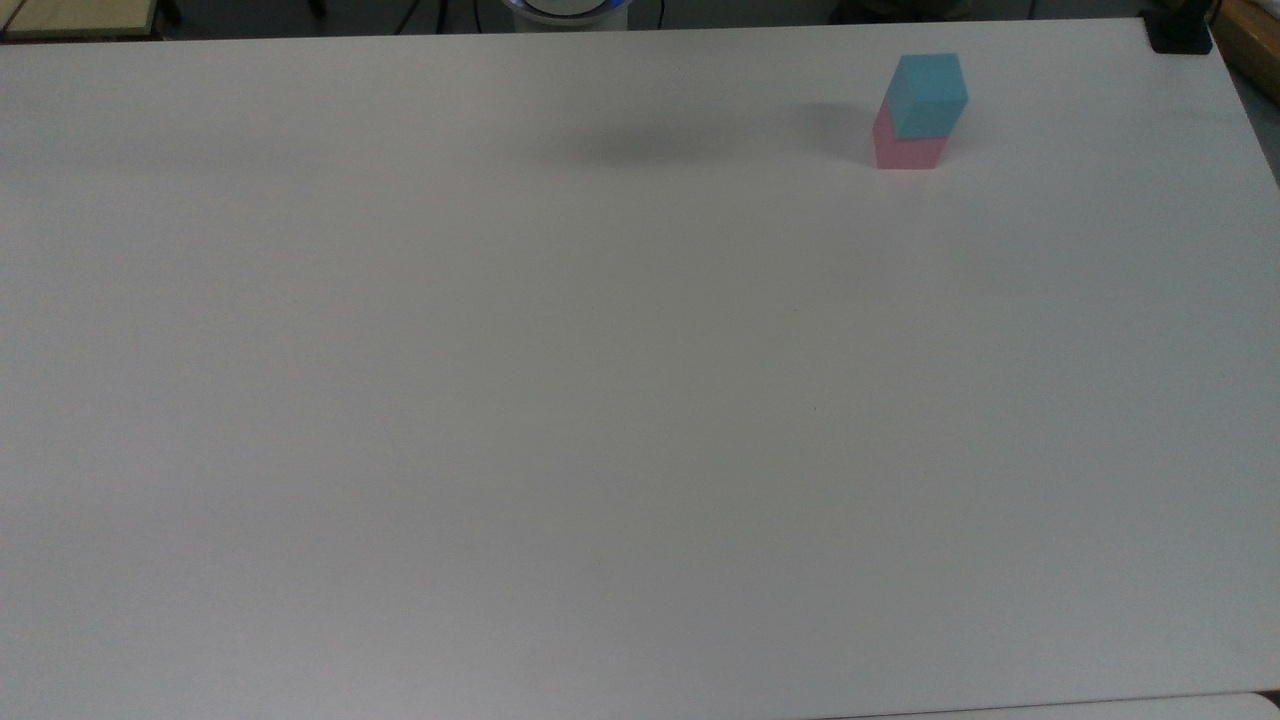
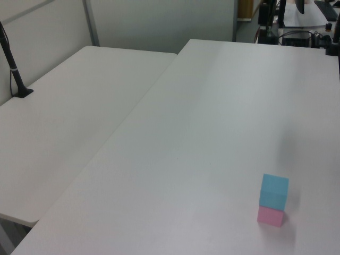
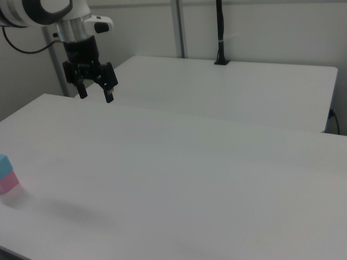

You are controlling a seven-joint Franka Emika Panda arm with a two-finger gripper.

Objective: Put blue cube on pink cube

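The blue cube point(image 1: 929, 92) rests on top of the pink cube point(image 1: 905, 150), forming a two-block stack near the far right of the top view. The same stack stands at the lower right of the left view, blue cube point(image 2: 274, 190) over pink cube point(image 2: 271, 216). At the right view's left edge the blue cube point(image 3: 4, 164) sits on the pink cube point(image 3: 8, 183). My gripper point(image 3: 95, 95) hangs open high above the white table point(image 3: 179, 184), far from the stack, with nothing between its fingers.
A second white table point(image 2: 74, 117) adjoins on the left view's left, with a black pole clamped at its edge point(image 2: 16, 79). A black clamp point(image 1: 1180, 35) sits on the table corner at the top view's upper right. A soft arm shadow point(image 1: 640, 150) lies left of the stack.
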